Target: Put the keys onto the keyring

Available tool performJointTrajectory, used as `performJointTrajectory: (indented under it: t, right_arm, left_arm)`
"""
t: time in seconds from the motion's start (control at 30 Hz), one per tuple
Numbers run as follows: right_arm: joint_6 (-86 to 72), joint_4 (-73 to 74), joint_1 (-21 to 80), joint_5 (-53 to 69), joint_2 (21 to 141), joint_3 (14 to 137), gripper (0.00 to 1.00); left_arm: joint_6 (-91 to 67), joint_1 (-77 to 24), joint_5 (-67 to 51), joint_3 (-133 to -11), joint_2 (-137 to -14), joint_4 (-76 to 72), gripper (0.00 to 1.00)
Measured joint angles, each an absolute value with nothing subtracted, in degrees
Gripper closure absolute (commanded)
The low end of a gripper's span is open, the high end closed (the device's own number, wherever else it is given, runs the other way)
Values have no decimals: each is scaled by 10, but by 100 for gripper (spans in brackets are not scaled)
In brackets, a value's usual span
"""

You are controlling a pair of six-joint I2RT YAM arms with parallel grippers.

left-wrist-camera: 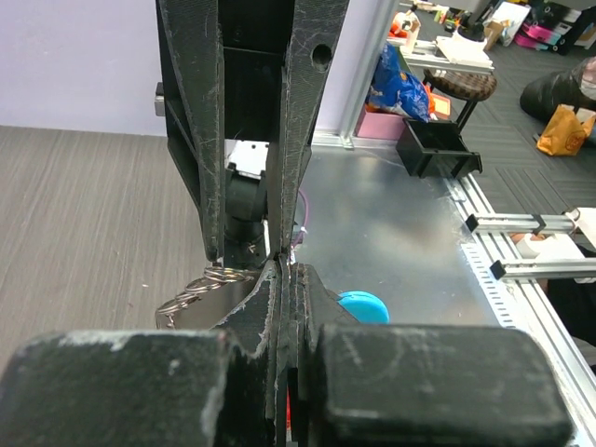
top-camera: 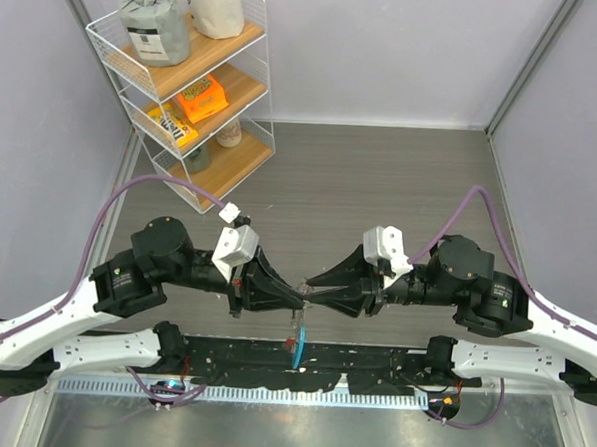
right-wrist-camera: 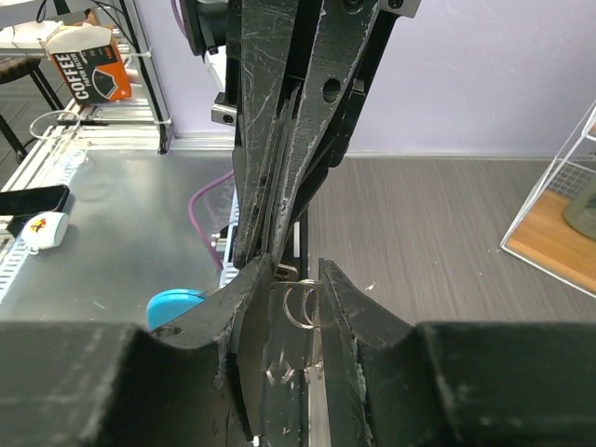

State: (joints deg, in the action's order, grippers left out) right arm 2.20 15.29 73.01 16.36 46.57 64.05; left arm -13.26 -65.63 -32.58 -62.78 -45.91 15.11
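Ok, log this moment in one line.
left gripper shut | right gripper fingers apart around ring, grip unclear | keys beside left tips | blue tag close by

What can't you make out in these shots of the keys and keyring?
Left wrist view: most of the keys, behind the left hand.
Right wrist view: whether the right hand grips the keyring.
Top view: keys and ring, hidden where the hands meet.

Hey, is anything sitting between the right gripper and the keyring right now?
Nothing visible does. The keyring sits in the gap between the fingers of the right gripper, with the shut left gripper just beyond it.
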Motion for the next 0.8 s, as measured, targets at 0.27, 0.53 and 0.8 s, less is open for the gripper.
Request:
performJointTrajectory:
  t: [0.27,0.53,0.8]
  right_arm:
    - [-2,154,730,170,465,637,71]
    - [-11,155,730,161,435,630,68]
    - [-21,151,730,163,424,625,67]
  left_arm:
    - [-131,-656,-324,-628,-460,158,100]
    - [-130,-656,-315,-629,-465,167,100]
    - [-130,-656,-311,-629,-468,167,100]
